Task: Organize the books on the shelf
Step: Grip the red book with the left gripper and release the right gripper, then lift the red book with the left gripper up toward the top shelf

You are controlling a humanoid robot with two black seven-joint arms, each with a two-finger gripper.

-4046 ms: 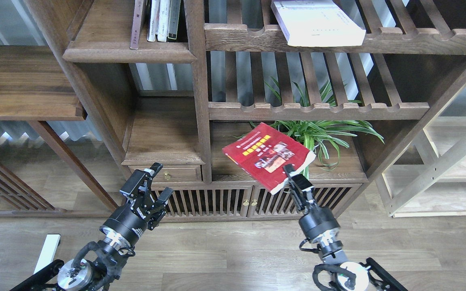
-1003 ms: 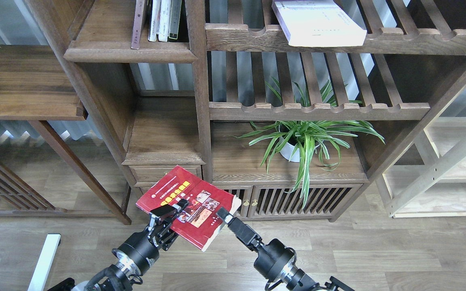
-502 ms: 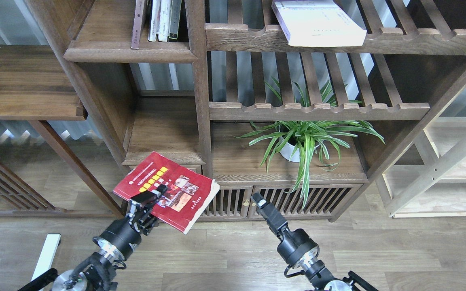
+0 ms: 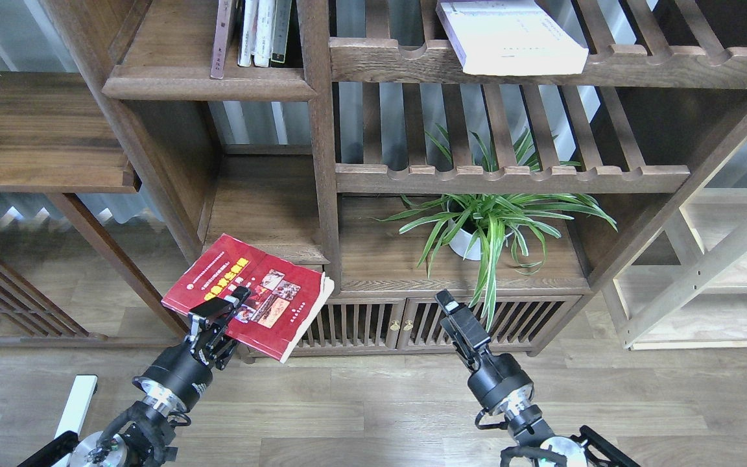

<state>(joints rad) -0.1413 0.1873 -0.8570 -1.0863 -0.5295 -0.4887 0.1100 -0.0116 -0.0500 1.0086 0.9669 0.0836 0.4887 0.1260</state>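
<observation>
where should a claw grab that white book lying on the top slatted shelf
Judging by its pose, take the white book by its near edge, coming from the front. It lies flat on the slatted shelf and that edge, showing the page block, sticks out past the front rail, so fingers could likely close above and below it. The free right claw is nearer.

One red book (image 4: 253, 292), one white-lavender paperback (image 4: 509, 35), four upright books (image 4: 253, 32), one potted plant (image 4: 484, 227), two grippers.
</observation>
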